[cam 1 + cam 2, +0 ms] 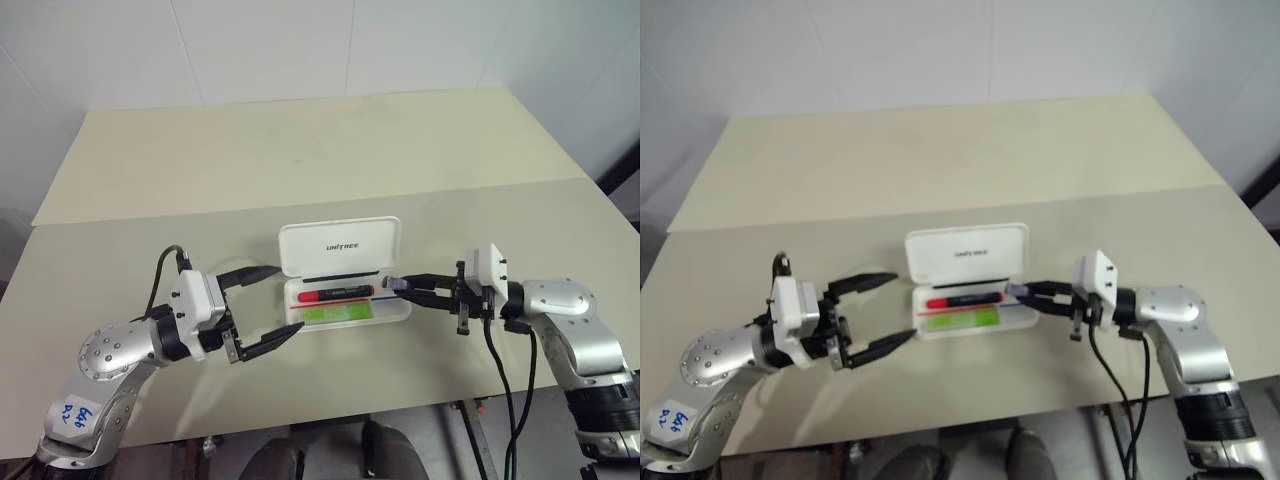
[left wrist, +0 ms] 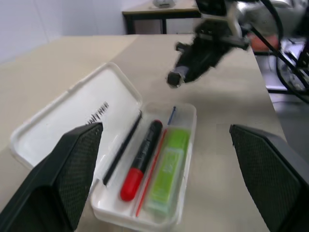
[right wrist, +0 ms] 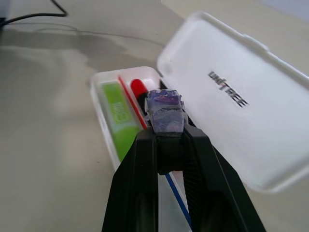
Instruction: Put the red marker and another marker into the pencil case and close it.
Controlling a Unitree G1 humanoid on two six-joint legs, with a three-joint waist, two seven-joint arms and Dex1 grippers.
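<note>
The pencil case [image 1: 345, 290] lies open on the table [image 1: 300, 160], its lid [image 1: 340, 247] thrown back flat on the far side so the tray faces up. Inside the tray the red marker [image 1: 335, 294] lies lengthwise next to the lid hinge, and the lime-green marker [image 1: 338, 313] lies alongside it at the near wall; both being in, what is left seems to be putting in the object held by the right gripper. Off the case's right end, the right gripper [image 1: 398, 286] points in toward the tray just above that end, its fingers pressed together on a small dark bluish object [image 3: 166, 111] at their tips, which looks like something it is bringing to the case as part of the job. Off the case's left end, the left gripper [image 1: 275, 305] waits with its fingers spread wide and holding nothing, aimed toward the case, probably ready to steady the tray or swing the lid over.
</note>
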